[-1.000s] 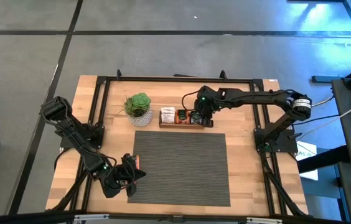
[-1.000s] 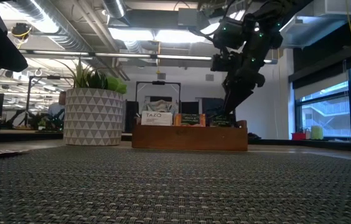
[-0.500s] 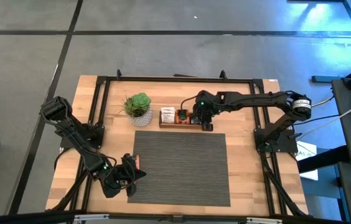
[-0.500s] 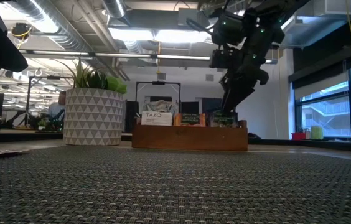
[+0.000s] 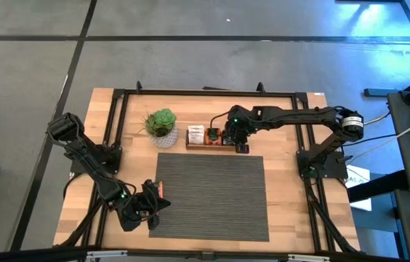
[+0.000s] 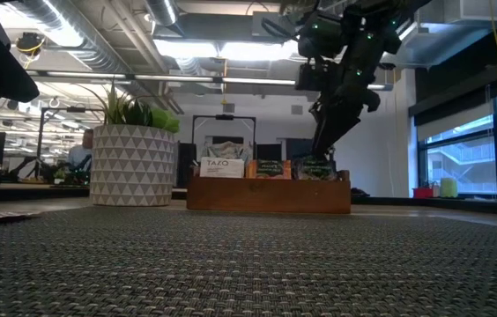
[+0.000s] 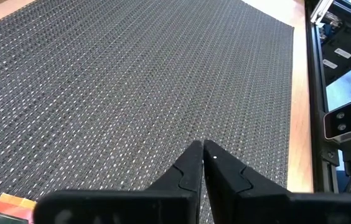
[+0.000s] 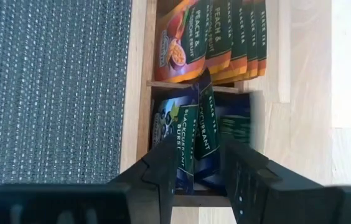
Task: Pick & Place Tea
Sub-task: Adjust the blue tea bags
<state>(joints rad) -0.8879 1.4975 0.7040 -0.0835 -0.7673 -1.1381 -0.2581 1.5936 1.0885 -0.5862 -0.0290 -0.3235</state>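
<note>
Brown wooden three-compartment tray point(image 5: 194, 147) is the landmark, just beyond the grey woven mat point(image 5: 211, 196)'s far edge. Right gripper point(image 8: 198, 163) hangs over the tray's end compartment farthest from the green potted plant point(image 5: 161, 124), fingers part-open and straddling an upright dark-green flat tea sachet point(image 8: 205, 127); it isn't pinched yet. Other sachets stand on edge in the same slot, orange ones in the middle one. The sachet's long axis runs straight ahead of the fingertips, flat faces toward each finger, so lifting should be straight up out of the tray. Left gripper point(image 7: 200, 155) is well away, at the mat's near corner on the plant side, fingers closed and empty, beside a lone orange sachet point(image 7: 10, 205).
</note>
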